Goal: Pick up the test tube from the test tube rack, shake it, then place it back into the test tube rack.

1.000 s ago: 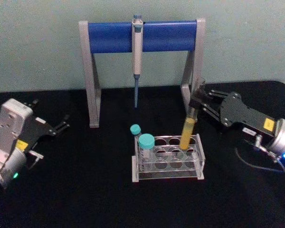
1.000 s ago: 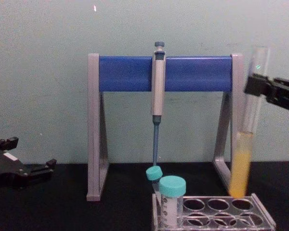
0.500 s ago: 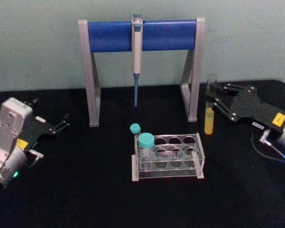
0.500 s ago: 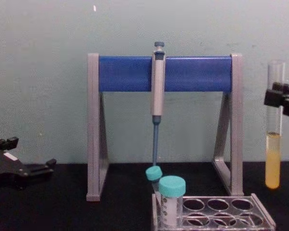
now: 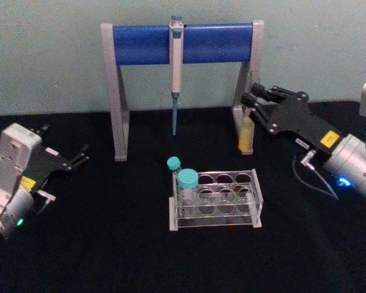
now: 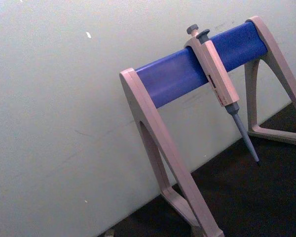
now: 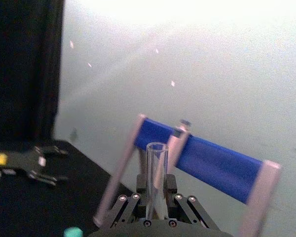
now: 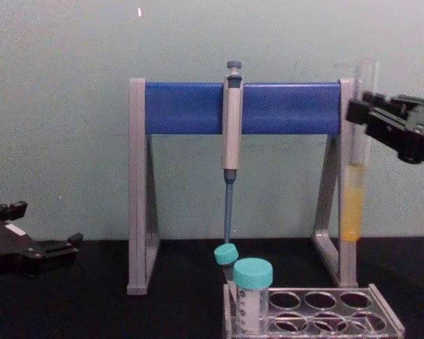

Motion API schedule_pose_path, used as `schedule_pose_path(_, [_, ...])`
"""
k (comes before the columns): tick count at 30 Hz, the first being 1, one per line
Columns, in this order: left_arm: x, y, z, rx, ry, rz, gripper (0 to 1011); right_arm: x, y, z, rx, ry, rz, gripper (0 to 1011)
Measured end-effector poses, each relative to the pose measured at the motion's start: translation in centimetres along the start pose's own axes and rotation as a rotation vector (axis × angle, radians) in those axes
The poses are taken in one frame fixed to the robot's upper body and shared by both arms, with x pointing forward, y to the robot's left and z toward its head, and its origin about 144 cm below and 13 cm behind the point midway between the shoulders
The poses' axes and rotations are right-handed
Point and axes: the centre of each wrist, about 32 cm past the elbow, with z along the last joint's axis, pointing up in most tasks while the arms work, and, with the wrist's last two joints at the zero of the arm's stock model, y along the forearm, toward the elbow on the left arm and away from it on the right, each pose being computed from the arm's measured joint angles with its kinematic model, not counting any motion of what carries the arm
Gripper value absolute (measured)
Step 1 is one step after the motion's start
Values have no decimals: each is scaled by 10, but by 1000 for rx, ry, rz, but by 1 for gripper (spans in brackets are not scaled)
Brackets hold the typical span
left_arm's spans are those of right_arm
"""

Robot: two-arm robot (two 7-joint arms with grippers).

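The test tube (image 5: 246, 135) hangs in the air in front of the stand's right leg, behind and above the rack's right end. It is roughly upright, with yellow liquid in its lower part (image 8: 350, 208). My right gripper (image 5: 252, 105) is shut on its upper part, seen from the side as the right gripper (image 8: 358, 113). In the right wrist view the clear tube (image 7: 156, 177) rises between the fingers. The test tube rack (image 5: 227, 215) sits on the black table in the middle, and its right holes are empty. My left gripper (image 5: 66, 146) rests open at the far left.
A tall grey-legged stand with a blue crossbar (image 5: 183, 43) stands at the back, with a pipette (image 5: 175, 67) hanging from it. Two teal-capped tubes (image 5: 187, 180) occupy the rack's left end. The stand's right leg (image 5: 252, 67) is close behind the held tube.
One second ago the tube was tilted just above the rack's right holes. It then swung out to the right, and now it is back left by the stand's right leg. The left arm is still.
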Motion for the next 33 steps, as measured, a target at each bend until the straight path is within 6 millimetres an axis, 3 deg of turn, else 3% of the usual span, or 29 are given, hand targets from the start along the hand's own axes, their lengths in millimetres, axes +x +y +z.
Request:
schedule_pose_path(8, [0, 0, 0, 0, 0, 0, 1001, -3, 4, -3, 66, 138, 116, 230])
schedule_pose_path(15, [0, 0, 0, 0, 0, 0, 1002, 8, -10, -3, 62, 236, 213, 230])
schedule_pose_path(24, [0, 0, 0, 0, 0, 0, 1001, 21, -32, 2, -10, 186, 205, 230])
schedule_pose_path(33, [0, 0, 0, 0, 0, 0, 1001, 21, -32, 0, -5, 93, 91, 230])
